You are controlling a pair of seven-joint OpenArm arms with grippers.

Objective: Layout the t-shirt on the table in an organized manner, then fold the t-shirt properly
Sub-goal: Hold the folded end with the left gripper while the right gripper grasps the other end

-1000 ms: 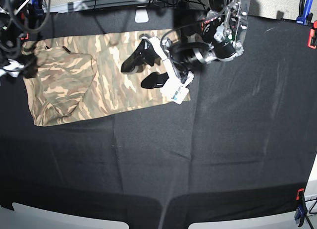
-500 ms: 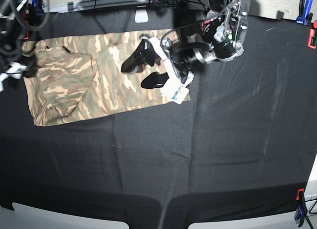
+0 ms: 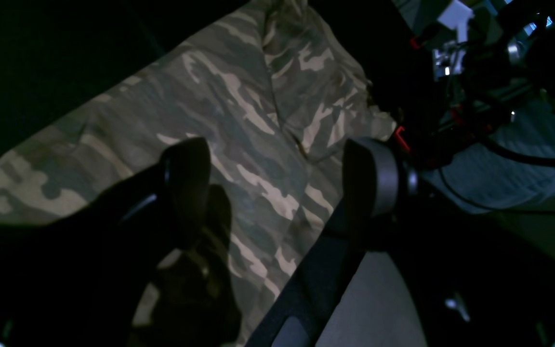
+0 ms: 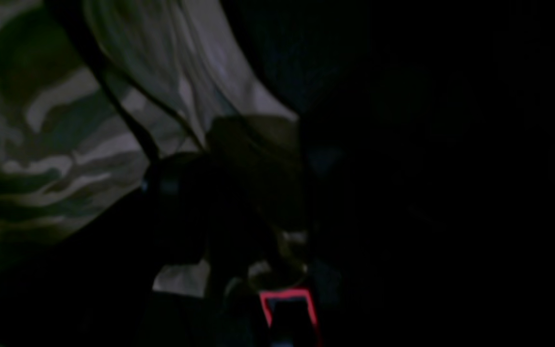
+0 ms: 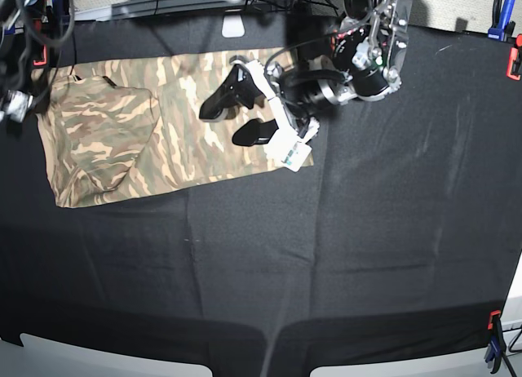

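The camouflage t-shirt lies flat at the back left of the black table, folded into a long band with one layer doubled over its left part. My left gripper hovers open over the shirt's right end. In the left wrist view its two fingers stand wide apart above the cloth, holding nothing. My right arm is at the far left edge, partly over the shirt's back left corner. The right wrist view is very dark: shirt fabric shows at left, one of the fingers shows as a black shape at the lower left, and no cloth hangs from them.
Blue and red clamps grip the table's back right corner, and another clamp sits at the front right. Cables and a white block line the back edge. A red-edged part glows low in the right wrist view.
My right arm has drawn back up and to the left, but still covers part of the shirt's back left corner. The left arm has not moved.
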